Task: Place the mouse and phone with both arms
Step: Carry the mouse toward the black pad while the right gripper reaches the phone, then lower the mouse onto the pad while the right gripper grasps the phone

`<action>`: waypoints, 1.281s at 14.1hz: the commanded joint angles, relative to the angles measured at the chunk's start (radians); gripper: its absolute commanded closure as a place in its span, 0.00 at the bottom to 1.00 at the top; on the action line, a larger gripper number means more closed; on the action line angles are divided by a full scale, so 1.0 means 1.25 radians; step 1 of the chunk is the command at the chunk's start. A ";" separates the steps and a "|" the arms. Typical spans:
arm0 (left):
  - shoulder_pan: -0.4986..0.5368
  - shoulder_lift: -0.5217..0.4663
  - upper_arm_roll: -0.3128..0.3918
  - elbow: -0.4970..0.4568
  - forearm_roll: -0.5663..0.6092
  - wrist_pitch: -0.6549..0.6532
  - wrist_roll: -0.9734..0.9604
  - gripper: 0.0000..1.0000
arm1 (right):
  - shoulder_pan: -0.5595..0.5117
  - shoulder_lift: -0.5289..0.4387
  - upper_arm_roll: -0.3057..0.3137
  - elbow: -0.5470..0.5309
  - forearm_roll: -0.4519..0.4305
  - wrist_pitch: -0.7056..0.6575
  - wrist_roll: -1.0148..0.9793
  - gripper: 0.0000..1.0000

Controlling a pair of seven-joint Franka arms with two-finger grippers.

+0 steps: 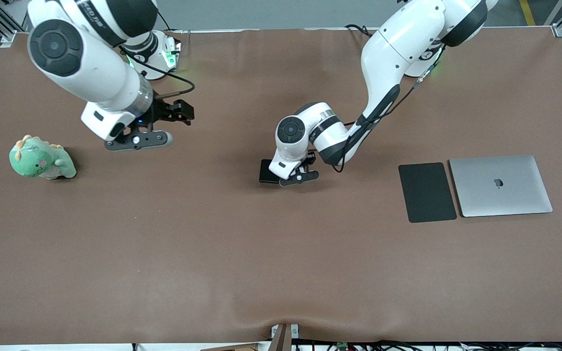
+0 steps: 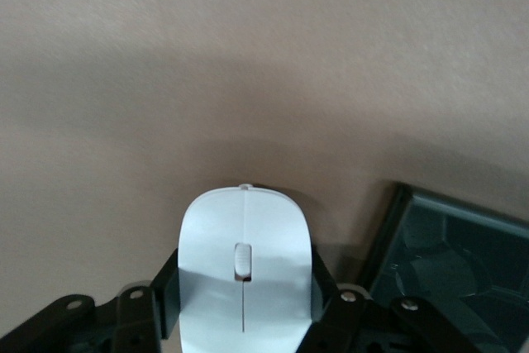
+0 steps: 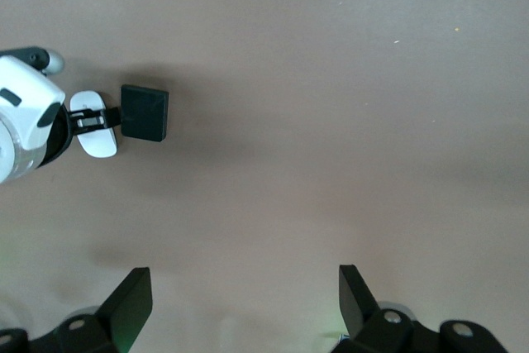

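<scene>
The white mouse (image 2: pixel 244 229) lies on the brown table between my left gripper's fingers (image 2: pixel 245 285), which press against both of its sides. In the front view the left gripper (image 1: pixel 294 170) is low at the table's middle and hides the mouse. The glossy black phone (image 1: pixel 267 171) lies flat right beside it, toward the right arm's end; it also shows in the left wrist view (image 2: pixel 450 274). In the right wrist view the phone (image 3: pixel 145 112) and the mouse (image 3: pixel 92 128) show far off. My right gripper (image 1: pixel 183 112) is open and empty (image 3: pixel 240 295), up over bare table near its base.
A matte black mouse pad (image 1: pixel 427 191) and a closed silver laptop (image 1: pixel 500 185) lie side by side toward the left arm's end. A green plush dinosaur (image 1: pixel 42 158) sits at the right arm's end.
</scene>
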 commanded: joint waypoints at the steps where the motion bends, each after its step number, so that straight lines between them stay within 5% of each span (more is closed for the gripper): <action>1: 0.014 -0.065 0.002 0.000 0.023 -0.074 -0.012 0.51 | 0.037 0.013 -0.005 0.011 0.000 0.002 0.030 0.00; 9: 0.128 -0.227 -0.008 -0.006 -0.021 -0.231 0.119 0.51 | 0.131 0.090 -0.005 0.010 0.003 0.130 0.182 0.00; 18: 0.380 -0.305 -0.008 -0.075 -0.043 -0.328 0.382 0.50 | 0.216 0.247 -0.005 0.019 -0.007 0.310 0.189 0.00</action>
